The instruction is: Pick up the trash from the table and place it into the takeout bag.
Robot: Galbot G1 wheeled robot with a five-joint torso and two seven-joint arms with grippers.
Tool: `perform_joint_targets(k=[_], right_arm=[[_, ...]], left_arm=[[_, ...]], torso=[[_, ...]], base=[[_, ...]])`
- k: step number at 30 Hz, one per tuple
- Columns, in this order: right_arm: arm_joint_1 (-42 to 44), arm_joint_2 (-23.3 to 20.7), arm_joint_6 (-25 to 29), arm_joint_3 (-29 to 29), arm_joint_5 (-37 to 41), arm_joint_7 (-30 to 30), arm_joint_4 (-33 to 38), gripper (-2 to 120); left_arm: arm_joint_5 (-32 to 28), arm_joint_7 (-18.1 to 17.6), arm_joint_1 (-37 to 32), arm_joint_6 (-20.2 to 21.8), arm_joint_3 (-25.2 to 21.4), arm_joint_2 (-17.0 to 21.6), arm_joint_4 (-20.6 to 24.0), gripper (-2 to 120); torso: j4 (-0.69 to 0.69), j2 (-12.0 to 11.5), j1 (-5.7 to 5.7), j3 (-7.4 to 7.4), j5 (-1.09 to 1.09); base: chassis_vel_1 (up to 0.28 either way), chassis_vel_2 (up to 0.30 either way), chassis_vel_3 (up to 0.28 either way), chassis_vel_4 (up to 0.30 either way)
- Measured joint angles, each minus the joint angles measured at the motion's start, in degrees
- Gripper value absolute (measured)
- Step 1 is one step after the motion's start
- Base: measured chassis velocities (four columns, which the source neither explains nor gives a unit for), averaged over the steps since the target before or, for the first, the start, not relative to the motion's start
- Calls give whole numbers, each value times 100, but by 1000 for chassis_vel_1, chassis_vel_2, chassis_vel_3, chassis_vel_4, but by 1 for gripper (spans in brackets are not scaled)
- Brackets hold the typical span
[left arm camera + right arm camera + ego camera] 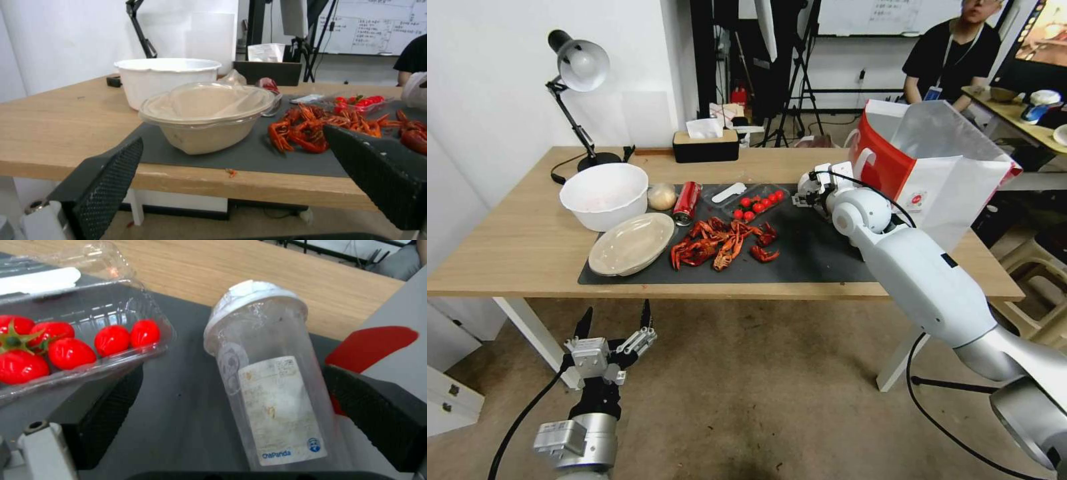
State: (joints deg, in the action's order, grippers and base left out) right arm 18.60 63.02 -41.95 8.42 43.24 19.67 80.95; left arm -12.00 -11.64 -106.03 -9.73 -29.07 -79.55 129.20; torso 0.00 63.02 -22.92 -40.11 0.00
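The right hand [231, 420] reached across the table [507, 247], fingers spread wide around the lying clear plastic cup [267, 380], beside the takeout bag [940, 167]. The left hand [616, 325] was held open in front of the table's edge.

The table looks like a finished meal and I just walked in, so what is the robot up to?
It is clearing trash. The right gripper, open, sits around the clear plastic cup on the dark mat beside the takeout bag. The left gripper is held open in front of the table edge. The beige oval plate, red soda can and small beige ball lie unpicked.
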Motion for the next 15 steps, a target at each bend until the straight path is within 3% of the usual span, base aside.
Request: perform_joint_targets(k=[15], right_arm=[[-20,71,4,-27,-134,-165,-303,100]], left_arm=[[-6,16,-24,-18,-7,20,-6,100]], torso=[[0,0,1,1,0]], base=[[0,0,0,0]])
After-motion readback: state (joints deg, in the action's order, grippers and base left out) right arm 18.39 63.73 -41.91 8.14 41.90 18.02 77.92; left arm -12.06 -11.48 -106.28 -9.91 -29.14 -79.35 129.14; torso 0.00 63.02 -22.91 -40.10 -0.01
